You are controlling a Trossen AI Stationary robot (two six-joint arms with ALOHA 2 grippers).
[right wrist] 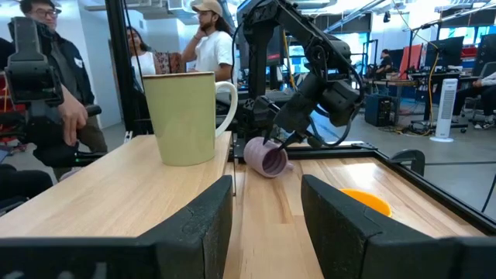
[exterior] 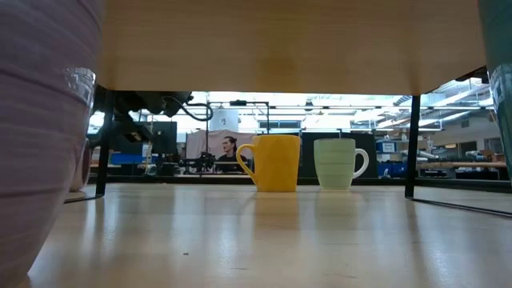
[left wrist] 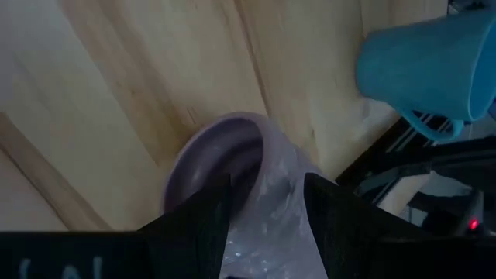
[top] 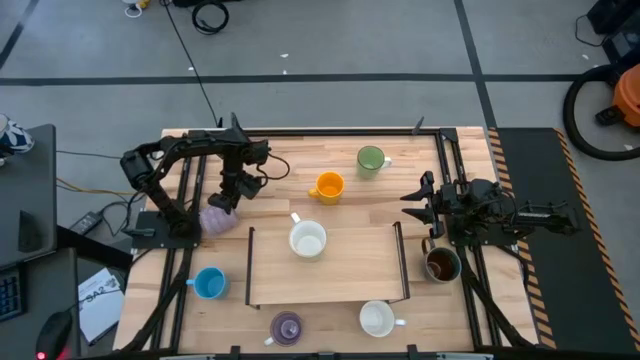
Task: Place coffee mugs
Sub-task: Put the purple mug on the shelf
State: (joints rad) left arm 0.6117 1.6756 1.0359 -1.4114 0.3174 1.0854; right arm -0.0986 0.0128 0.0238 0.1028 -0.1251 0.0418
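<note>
My left gripper (top: 228, 200) is at the table's left side, part open at a lavender mug (top: 217, 219) that is tipped over, its mouth toward the table's right; the mug also shows in the right wrist view (right wrist: 267, 159). My right gripper (top: 424, 203) is open and empty at the right side, level above the table. A white mug (top: 307, 240) stands on a raised wooden shelf (top: 330, 280). The green mug (top: 371, 159) and orange mug (top: 327, 186) stand at the far side. The light blue mug (top: 208, 283), second lavender mug (top: 287, 326), second white mug (top: 377, 318) and dark brown mug (top: 441, 264) stand around the shelf. My left gripper is part open astride the lavender mug's wall at the rim (left wrist: 267, 167), one finger (left wrist: 203, 221) inside the mouth and the other (left wrist: 341, 225) outside. The fingers slant down from the far side. The mug is tilted on its side; whether its lower side touches the table cannot be told.
The shelf stands on thin black legs (exterior: 414, 144) in the table's middle, with open room under it. Black rails (top: 440, 160) frame the tabletop. Several people (right wrist: 209, 43) stand beyond the table's left side.
</note>
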